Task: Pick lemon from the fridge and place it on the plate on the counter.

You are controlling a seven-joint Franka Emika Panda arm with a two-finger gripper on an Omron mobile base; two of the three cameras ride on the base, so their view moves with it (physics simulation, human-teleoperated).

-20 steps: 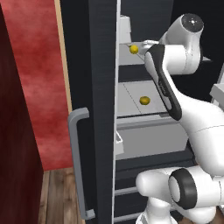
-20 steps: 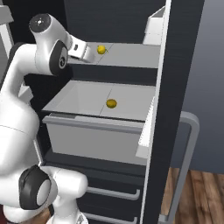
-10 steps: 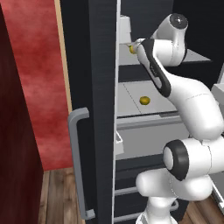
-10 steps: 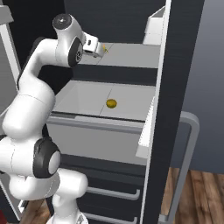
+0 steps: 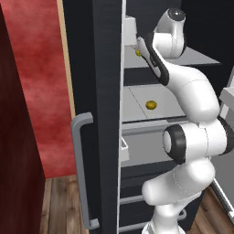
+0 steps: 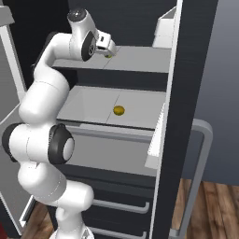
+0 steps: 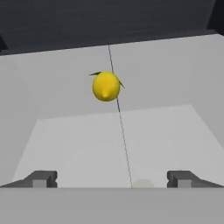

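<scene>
The black fridge (image 5: pixel 98 91) stands with its door open, light grey shelves inside. The bright yellow lemon (image 7: pixel 106 86) lies on the upper shelf (image 6: pixel 140 58), straight ahead of my hand and well beyond the fingertips. My gripper (image 7: pixel 113 179) is open, one dark fingertip low on each side, nothing between them. From the right base the gripper (image 6: pixel 110 47) is at the shelf's front, partly covering the lemon (image 6: pixel 108 55). From the left base a sliver of lemon (image 5: pixel 137 53) shows beside the hand. The plate and the counter are out of view.
A duller mustard-yellow ball (image 6: pixel 118 110) rests on the lower shelf (image 5: pixel 137 103) above the grey drawer (image 6: pixel 112 149). The open door carries a curved grey handle (image 5: pixel 82 173) and white door bins (image 6: pixel 165 28). A red wall (image 5: pixel 41 91) is at the left.
The arm has swung up and reached in over the upper shelf, bringing the hand closer to the lemon. Both yellow fruits have stayed where they were.
</scene>
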